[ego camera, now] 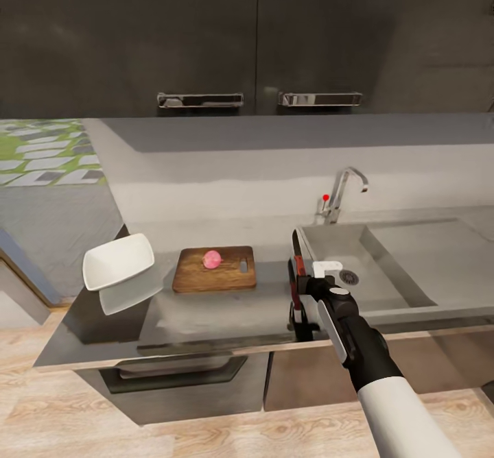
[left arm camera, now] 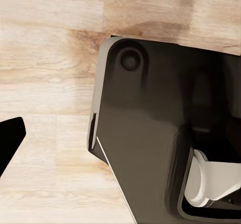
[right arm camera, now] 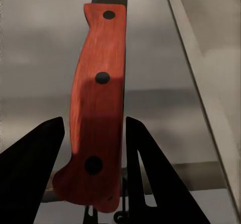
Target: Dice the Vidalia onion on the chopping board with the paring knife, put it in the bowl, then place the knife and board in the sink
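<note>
1. Between the board and the sink (ego camera: 412,286), above the grey countertop (ego camera: 226,314), the paring knife (ego camera: 296,266) is held with its dark blade pointing toward the back wall and its red-orange handle toward the robot. The right gripper (ego camera: 299,292) is down over the handle. In the right wrist view the handle (right arm camera: 98,108), with its three dark rivets, sits between the two dark fingers (right arm camera: 30,179), and the fingers are closed on it.
2. Risk at the knife: if the fingers hold it off-centre, or on the curved lower end of the handle, I judge the knife could twist or slip out as it is moved. It lies just beside the sink's rim, so a nudge could push it over the edge into the basin.
3. Risk at the cut: the onion (ego camera: 212,259), a small pinkish-red ball, sits on the dark brown chopping board (ego camera: 215,269) near its middle, whole. Being round, it would likely roll off the board if the blade meets it on a slant.
4. Further out, the white bowl (ego camera: 118,260) stands at the counter's left end, near the board but apart from it. It looks tilted close to the corner, so a sweep of the arm could knock it off.
5. The left wrist view shows wooden floor (left arm camera: 45,58) and the robot's own dark base (left arm camera: 150,133). Whether the left gripper's fingers are open or closed, I cannot tell.
</note>
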{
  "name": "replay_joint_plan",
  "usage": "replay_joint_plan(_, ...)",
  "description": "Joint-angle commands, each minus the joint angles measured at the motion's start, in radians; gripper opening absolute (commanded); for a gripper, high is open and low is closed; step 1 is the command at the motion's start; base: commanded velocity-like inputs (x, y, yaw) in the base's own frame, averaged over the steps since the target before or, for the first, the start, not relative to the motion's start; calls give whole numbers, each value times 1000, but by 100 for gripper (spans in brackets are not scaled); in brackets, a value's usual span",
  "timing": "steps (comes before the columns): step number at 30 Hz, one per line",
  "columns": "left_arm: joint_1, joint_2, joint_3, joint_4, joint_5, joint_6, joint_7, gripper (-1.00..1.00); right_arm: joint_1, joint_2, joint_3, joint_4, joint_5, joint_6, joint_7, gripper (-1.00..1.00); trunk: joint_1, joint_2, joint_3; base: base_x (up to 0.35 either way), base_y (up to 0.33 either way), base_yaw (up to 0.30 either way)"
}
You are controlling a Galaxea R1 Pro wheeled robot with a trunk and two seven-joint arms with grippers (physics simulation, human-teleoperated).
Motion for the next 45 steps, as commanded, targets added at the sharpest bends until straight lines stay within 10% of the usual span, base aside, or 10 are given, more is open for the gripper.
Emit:
replay_joint_plan(1, 0, 0, -1, -1, 10, 0, -5, 100, -1, 0, 2, -1, -6, 5, -8, -100, 1, -2, 0, 0, 0, 0)
replay_joint_plan(31, 0, 0, -2, -1, 10, 0, -5, 100, 0, 0, 4, -1, -4, 4, -9, -100, 1, -2, 47, 0, 0, 0)
replay_joint_plan(45, 0, 0, -1, 1, 10, 0, -4, 100, -1, 0, 112, -21, 1, 2, -13, -100, 1, -2, 69, 0, 0, 0)
